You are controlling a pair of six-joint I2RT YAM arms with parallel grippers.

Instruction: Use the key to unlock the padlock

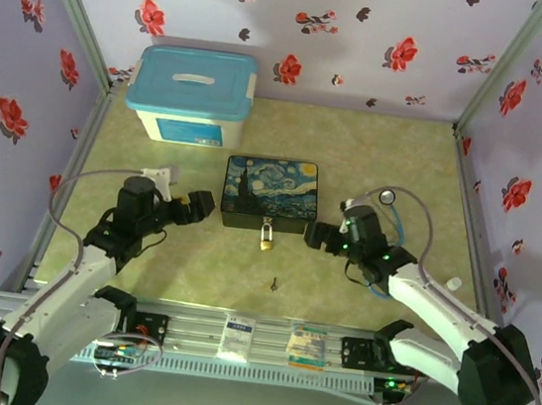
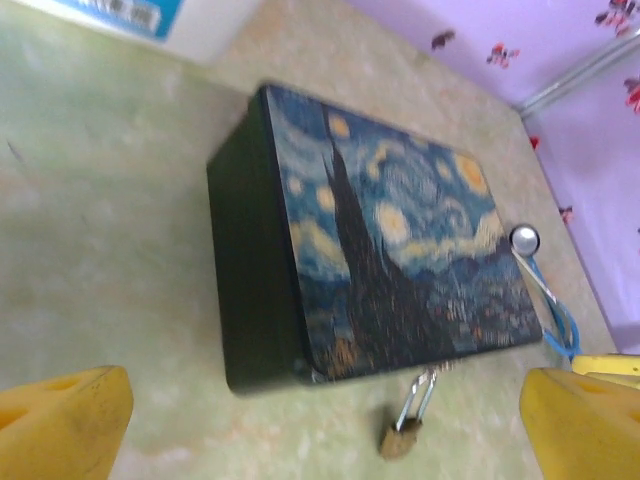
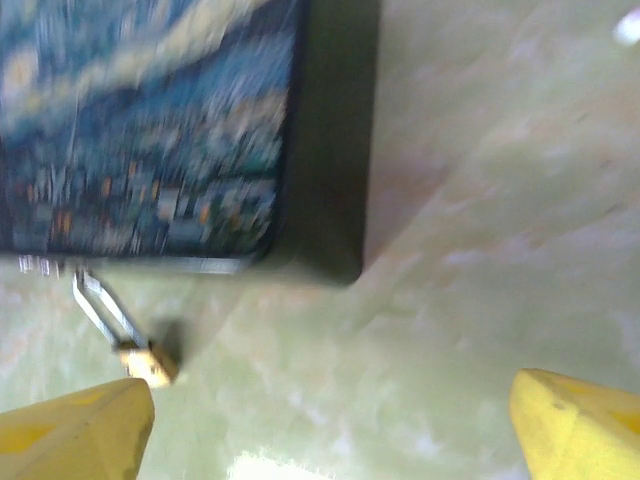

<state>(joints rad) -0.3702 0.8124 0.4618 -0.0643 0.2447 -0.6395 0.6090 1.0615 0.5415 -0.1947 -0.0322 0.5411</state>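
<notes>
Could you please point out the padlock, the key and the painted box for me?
padlock (image 1: pixel 265 244): top external view, on its brass body.
key (image 1: pixel 273 285): top external view, on the middle of its shaft.
painted box (image 1: pixel 271 188): top external view, on the centre of its lid.

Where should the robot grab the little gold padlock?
Probably by its brass body, from above on the near side. The padlock's thin shackle is hooked to the Starry Night box's front, so the body lying on the table is the free, chunky part.
</notes>
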